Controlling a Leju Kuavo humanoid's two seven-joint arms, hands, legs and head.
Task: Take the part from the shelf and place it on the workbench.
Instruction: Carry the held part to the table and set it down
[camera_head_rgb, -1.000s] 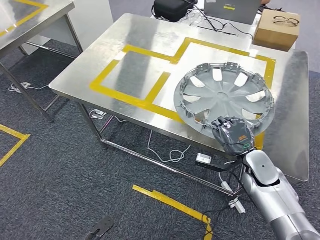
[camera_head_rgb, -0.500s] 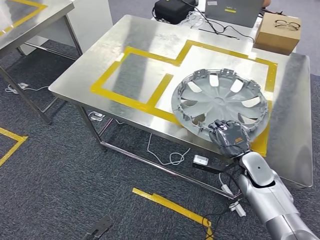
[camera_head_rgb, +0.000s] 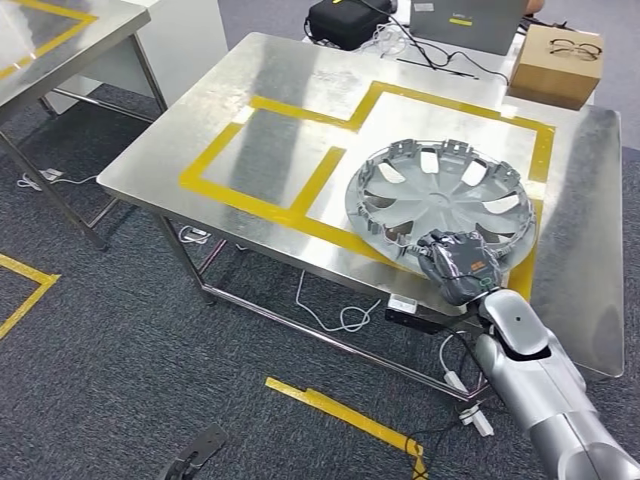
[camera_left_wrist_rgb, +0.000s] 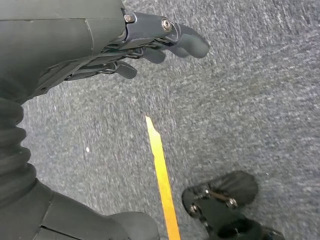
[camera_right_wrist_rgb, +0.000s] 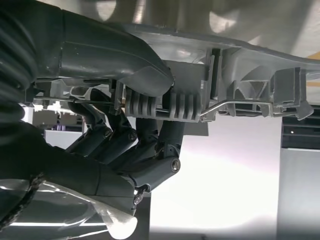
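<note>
Gripping near rim of hubcap (camera_head_rgb: 441, 195), right hand (camera_head_rgb: 459, 265) has thumb above, fingers (camera_right_wrist_rgb: 124, 145) curled beneath. Hubcap lies over right part of steel table (camera_head_rgb: 302, 75), inside yellow tape outline (camera_head_rgb: 302, 200). Left hand (camera_left_wrist_rgb: 113, 45) hangs above carpet (camera_left_wrist_rgb: 241, 105), fingers loosely apart, holding nothing.

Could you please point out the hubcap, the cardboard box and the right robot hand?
hubcap (camera_head_rgb: 445, 190): head view, on its center hub.
cardboard box (camera_head_rgb: 555, 68): head view, on its front face.
right robot hand (camera_head_rgb: 462, 262): head view, on its back, gripping the hubcap's near rim.
</note>
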